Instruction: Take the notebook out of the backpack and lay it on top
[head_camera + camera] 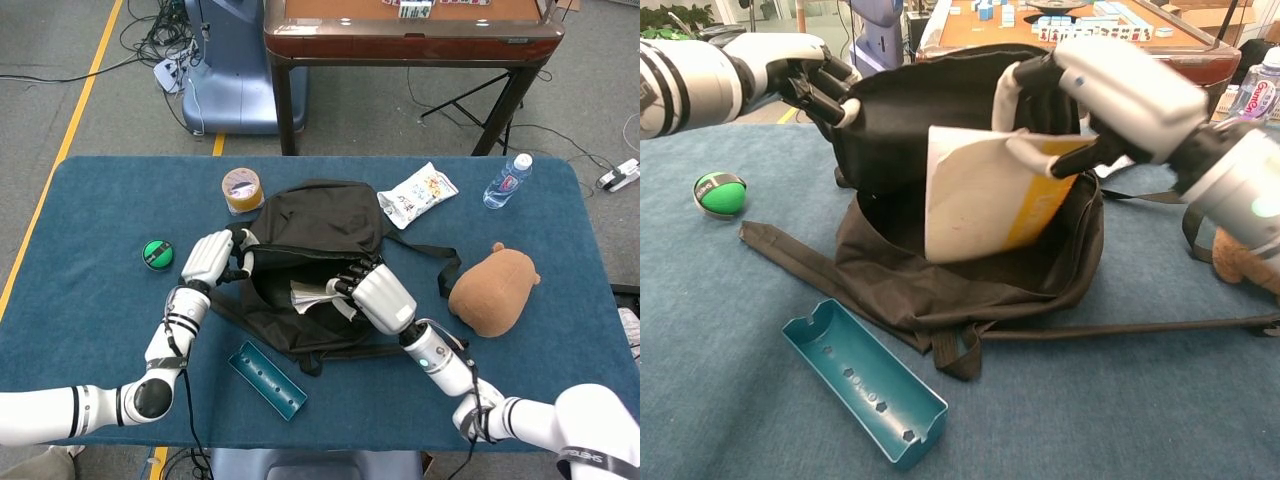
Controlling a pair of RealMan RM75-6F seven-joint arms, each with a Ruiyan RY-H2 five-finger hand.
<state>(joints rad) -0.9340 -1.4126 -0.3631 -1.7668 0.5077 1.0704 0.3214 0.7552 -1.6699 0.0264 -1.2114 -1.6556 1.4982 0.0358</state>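
The black backpack (pixel 320 240) (pixel 940 270) lies open on the blue table. My left hand (pixel 212 256) (pixel 805 75) grips its upper flap at the left and holds the mouth open. My right hand (pixel 378 293) (pixel 1110 95) holds the notebook (pixel 990 190) (pixel 315 297), white with a yellow band, by its top edge. The notebook stands half out of the opening, its lower part still inside the bag.
A teal tray (pixel 268 379) (pixel 865 382) lies in front of the bag. A green ball (pixel 157 254) (pixel 720 193) sits at the left, a tape roll (pixel 242 189) behind. A brown plush (pixel 493 290), snack packet (pixel 418 194) and water bottle (pixel 508 181) lie to the right.
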